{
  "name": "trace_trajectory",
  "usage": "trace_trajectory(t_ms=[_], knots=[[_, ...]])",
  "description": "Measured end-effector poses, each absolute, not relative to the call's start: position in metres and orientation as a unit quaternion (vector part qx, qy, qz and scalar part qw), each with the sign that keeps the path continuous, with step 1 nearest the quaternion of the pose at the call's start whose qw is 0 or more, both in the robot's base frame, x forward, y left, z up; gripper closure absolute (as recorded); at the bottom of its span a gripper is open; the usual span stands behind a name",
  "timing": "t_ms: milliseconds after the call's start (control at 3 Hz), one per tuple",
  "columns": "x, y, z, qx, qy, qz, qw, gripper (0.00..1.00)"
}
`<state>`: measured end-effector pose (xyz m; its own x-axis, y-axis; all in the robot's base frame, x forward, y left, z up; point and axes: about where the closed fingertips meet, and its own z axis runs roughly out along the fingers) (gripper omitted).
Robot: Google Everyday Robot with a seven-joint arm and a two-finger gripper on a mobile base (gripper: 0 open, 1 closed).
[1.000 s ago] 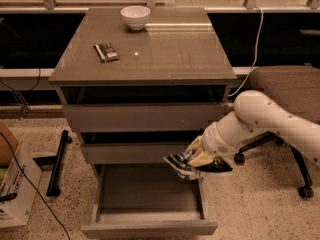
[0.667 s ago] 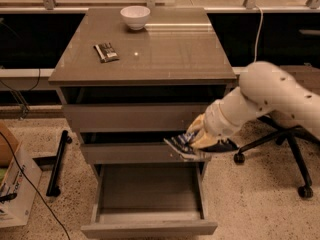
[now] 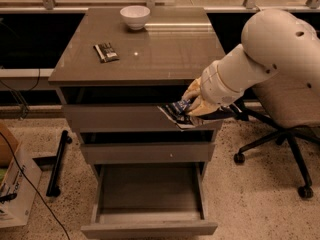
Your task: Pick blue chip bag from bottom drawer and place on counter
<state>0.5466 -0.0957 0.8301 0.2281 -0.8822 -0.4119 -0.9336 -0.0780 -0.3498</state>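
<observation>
My gripper (image 3: 192, 106) is shut on the blue chip bag (image 3: 176, 113), a wrinkly dark-blue foil bag with white markings. It holds the bag in the air in front of the top drawer's front, just below the counter's front edge. The counter (image 3: 170, 49) is the glossy grey-brown cabinet top. The bottom drawer (image 3: 150, 226) is pulled out below, and its inside shows nothing in it. My white arm comes in from the right.
A white bowl (image 3: 135, 16) stands at the counter's back. A flat dark striped packet (image 3: 106, 52) lies at its left. An office chair (image 3: 280, 134) stands right of the cabinet. A cardboard box (image 3: 12, 184) and a cable lie on the floor at left.
My gripper has lifted the blue chip bag up from the middle drawer's level to the top drawer's front, and the arm has risen toward the counter.
</observation>
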Motion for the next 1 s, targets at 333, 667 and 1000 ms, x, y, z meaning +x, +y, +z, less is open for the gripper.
trace_trajectory(t_ms=[333,667,1000], knots=[[0.547,-0.096,0.83,-0.733,0.62,0.046,0.278,1.0],[0.55,-0.093,0.827,-0.724,0.624,0.043,0.289,1.0],[0.58,-0.093,0.861,-0.719,0.608,-0.029,0.336,1.0]])
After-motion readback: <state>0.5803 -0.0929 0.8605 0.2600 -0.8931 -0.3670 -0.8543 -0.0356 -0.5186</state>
